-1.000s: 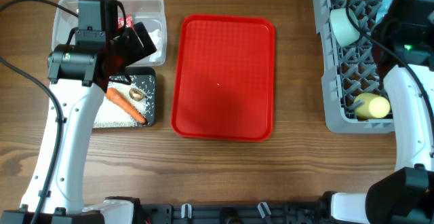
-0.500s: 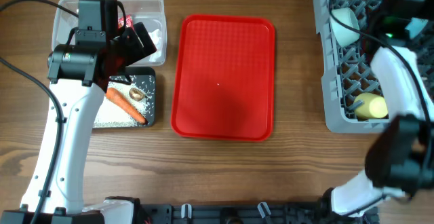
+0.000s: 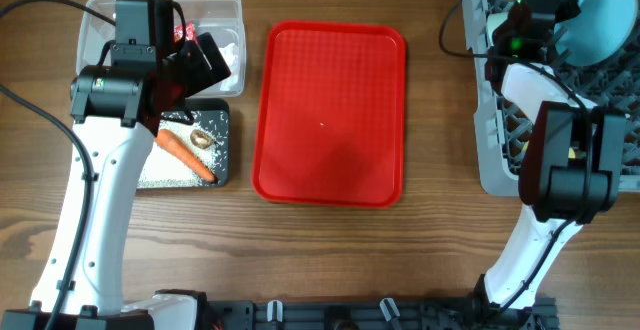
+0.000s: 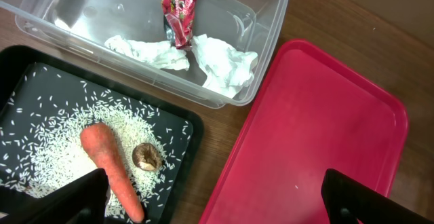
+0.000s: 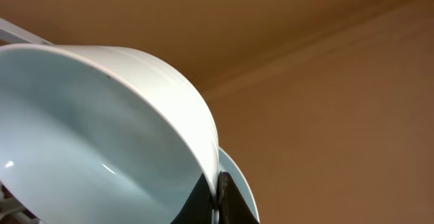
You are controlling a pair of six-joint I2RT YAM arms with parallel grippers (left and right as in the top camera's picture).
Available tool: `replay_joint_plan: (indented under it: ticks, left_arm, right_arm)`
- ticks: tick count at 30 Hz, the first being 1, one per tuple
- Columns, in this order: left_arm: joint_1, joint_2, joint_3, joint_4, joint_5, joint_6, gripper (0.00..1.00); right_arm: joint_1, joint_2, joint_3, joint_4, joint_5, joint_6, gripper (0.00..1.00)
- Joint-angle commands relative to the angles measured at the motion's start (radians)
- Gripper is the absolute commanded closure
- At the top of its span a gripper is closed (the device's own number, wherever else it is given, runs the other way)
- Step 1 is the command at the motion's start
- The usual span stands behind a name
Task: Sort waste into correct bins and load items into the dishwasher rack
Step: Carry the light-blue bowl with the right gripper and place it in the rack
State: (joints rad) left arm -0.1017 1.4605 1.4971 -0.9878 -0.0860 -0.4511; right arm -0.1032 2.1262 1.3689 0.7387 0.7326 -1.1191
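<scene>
While the left claw hangs spread wide and empty over the clear plastic tub by the far edge of the shallow black tray, waste sits below it: orange carrot, white rice grains and small brown food lump in the black tray, crumpled white tissue and shiny red-and-silver wrapper in the clear plastic tub. Right claw clamped on the rim of a pale-blue round bowl, held above the far end of the grey plastic lattice rack
</scene>
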Motion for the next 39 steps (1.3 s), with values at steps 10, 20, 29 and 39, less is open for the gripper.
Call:
replay_joint_plan:
  ticks: [10,20,29,39]
  left_arm:
    - [0.006,0.002,0.003,0.003,-0.017,0.001,0.0]
    - [0.006,0.002,0.003,0.003,-0.017,0.001,0.0]
    - [0.006,0.002,0.003,0.003,-0.017,0.001,0.0]
    - [0.006,0.002,0.003,0.003,-0.017,0.001,0.0]
  right_arm:
    - [-0.016,0.027,0.012,0.007,-0.055,0.011,0.96]
    - [-0.062,0.027,0.012,-0.063,-0.065,0.377,0.96]
    - [-0.066,0.028,0.012,-0.138,-0.107,0.532,0.96]
    - [-0.047,0.028,0.012,-0.268,-0.136,0.546,0.88]
